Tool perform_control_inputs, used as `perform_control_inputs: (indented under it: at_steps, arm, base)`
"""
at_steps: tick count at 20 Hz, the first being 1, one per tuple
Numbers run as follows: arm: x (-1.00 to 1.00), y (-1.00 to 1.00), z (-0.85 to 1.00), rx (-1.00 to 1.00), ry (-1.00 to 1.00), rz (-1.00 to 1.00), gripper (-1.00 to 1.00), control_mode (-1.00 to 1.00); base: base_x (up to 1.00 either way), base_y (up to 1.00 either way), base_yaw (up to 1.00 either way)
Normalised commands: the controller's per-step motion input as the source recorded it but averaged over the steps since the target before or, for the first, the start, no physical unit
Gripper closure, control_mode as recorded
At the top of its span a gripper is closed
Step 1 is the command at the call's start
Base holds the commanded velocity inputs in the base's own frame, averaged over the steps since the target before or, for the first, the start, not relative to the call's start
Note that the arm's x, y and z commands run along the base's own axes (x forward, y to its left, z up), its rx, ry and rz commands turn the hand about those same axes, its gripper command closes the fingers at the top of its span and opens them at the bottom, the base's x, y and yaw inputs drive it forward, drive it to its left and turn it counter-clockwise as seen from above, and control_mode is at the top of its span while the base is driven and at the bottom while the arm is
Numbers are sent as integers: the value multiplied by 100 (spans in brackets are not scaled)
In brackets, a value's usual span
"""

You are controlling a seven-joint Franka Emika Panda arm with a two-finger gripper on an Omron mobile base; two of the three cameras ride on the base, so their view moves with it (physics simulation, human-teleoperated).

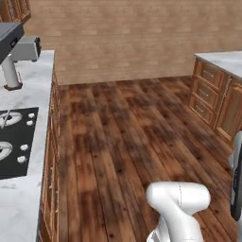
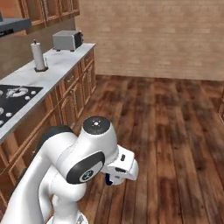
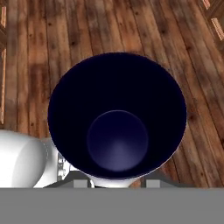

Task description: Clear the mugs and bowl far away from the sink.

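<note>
in the hand view a deep mug sits right in front of the camera, seen from above: its inside is in deep shadow, almost black-blue, with a round flat floor at the base, and only a thin pale strip of its outer wall shows along the lower rim. the mug is off any desk and hangs over the brown plank wooden floor (image 3: 39, 48), just above the bottom of that view where the jaws would be; the fingertips are hidden under it, so i cannot tell whether the jaws are apart or clamped on it. in the right base view the white arm with dark joints (image 2: 83, 162) is folded low over the floor, its hand pointing down beside the base. to the left runs a pale marble desk on wooden cabinets (image 2: 65, 61) carrying a black cooktop (image 2: 15, 98), a white paper towel roll on a stand (image 2: 38, 56) and a silver toaster (image 2: 66, 40); its front edge runs straight toward the brick back wall (image 2: 153, 35). in the left base view a 2nd pale desk with wooden drawers (image 1: 217, 82) stands at the right, and the floor between the 2 desks is broad and open.
</note>
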Motion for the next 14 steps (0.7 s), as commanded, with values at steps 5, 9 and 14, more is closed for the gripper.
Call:
perform_control_inputs:
  at_steps: [5,9,14]
  arm:
    - [0,0,0,0,0,0,100,100]
    - [0,0,0,0,0,0,100,100]
    - [0,0,0,0,0,0,100,100]
  base:
    - [-64,80,71]
    - [-54,48,68]
    - [-68,3,68]
